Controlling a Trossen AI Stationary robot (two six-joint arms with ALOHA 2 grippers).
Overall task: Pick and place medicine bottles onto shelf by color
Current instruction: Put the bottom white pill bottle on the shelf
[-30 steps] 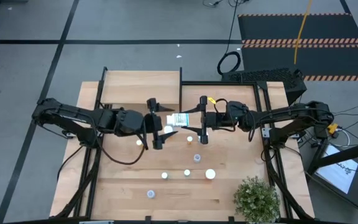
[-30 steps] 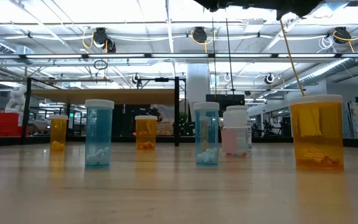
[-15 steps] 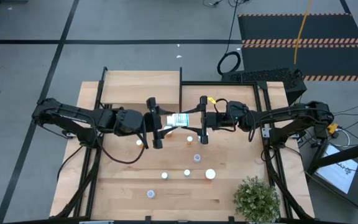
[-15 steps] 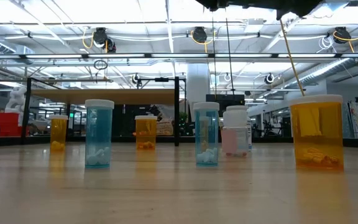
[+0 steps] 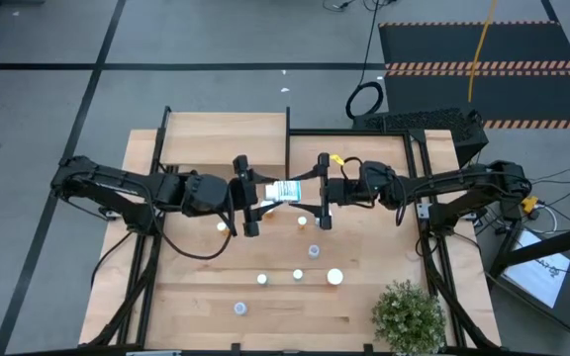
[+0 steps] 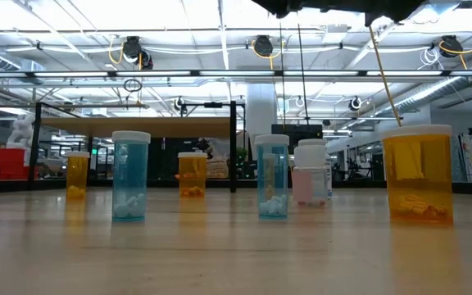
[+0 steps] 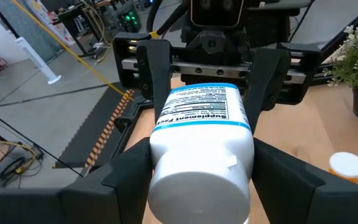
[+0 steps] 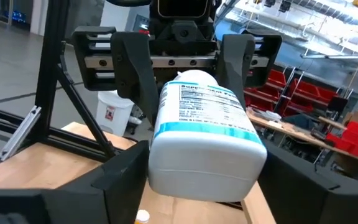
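Above the table's middle, we see a white supplement bottle lying sideways in the air between two grippers. The left gripper clamps its cap end; the right gripper opens around its base. Smaller medicine bottles stand on the tabletop, nearer us.

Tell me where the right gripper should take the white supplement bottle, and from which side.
Grip the white supplement bottle on the labelled end of its body that faces the right gripper, across its round sides, coming in along its long axis from the right arm's side. It lies level in the air between both arms, and the left gripper is clamped on the other end, so likely only that end is free.
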